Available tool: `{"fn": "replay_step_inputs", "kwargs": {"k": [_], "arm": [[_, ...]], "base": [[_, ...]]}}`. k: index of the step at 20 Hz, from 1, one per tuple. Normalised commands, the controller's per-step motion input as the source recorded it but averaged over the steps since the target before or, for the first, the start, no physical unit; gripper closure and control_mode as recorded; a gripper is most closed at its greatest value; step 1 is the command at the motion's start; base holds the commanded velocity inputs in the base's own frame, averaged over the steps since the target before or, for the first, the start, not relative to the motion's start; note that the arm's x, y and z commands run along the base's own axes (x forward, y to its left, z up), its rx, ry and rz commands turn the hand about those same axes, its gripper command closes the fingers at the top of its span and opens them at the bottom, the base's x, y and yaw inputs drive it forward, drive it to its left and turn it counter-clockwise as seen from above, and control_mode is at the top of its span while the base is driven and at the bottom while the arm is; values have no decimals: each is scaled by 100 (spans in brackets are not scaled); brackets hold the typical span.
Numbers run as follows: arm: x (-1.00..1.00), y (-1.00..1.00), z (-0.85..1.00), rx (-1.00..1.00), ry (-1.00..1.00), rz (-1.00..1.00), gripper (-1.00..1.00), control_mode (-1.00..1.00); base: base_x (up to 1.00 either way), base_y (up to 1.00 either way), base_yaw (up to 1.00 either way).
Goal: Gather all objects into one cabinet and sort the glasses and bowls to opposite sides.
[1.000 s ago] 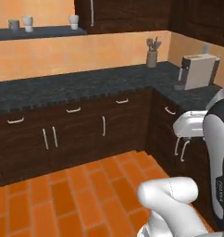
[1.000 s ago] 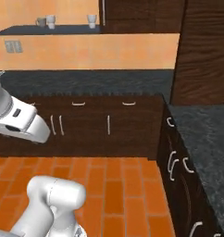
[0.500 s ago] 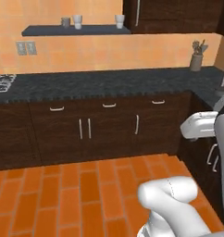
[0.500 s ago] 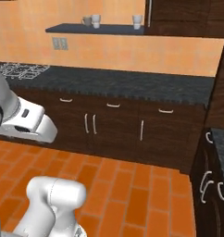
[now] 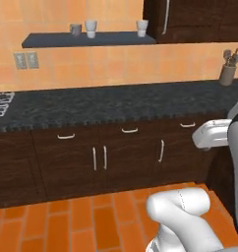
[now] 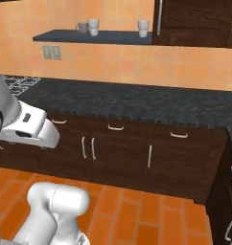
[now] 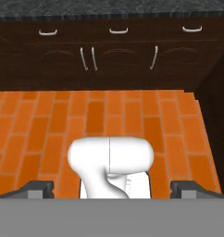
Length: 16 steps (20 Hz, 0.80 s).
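The claw (image 7: 112, 187) stands released, its two dark finger tips (image 7: 39, 189) far apart at the bottom of the hand view, with nothing between them. It points down and forward at the orange brick floor (image 7: 49, 125) in front of a row of dark lower cupboards (image 7: 118, 55).

The cups sit high up and well apart from the claw, on a dark grey wall shelf (image 5: 52, 40) above the speckled dark bench (image 5: 116, 103). In the left base view a grey-green mug (image 5: 75, 29) stands at the left, a pale cup (image 5: 91, 28) just beside it on its right, and a second pale cup (image 5: 142, 27) further right, near the shelf's end. The right base view gives the same row: the mug (image 6: 82, 27), the cup next to it (image 6: 93, 26), and the far cup (image 6: 143, 27). All three stand upright.

Just right of the shelf's end hangs the dark brown cabinet (image 5: 199, 19), its door closed, with a long light-grey bar handle (image 5: 166, 17) running down its left edge; it shows in the right base view too (image 6: 194, 21).

On the bench at the far right of the left base view stands a holder with utensils (image 5: 228, 69). At the left edge a stove top (image 5: 0, 103) is set into the bench, and two wall sockets (image 5: 25, 60) sit on the orange tiled wall below the shelf
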Motion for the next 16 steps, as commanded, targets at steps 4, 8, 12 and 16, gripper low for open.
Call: {"fn": "replay_step_inputs", "kwargs": {"k": [4, 8, 12, 16], "arm": [[0, 0, 0, 0, 0, 0, -100, 100], [0, 0, 0, 0, 0, 0, -100, 100], [0, 0, 0, 0, 0, 0, -100, 100], [0, 0, 0, 0, 0, 0, -100, 100]], "base": [[99, 62, -17], [74, 88, -17], [51, 88, -12], [42, 39, -5]]}}
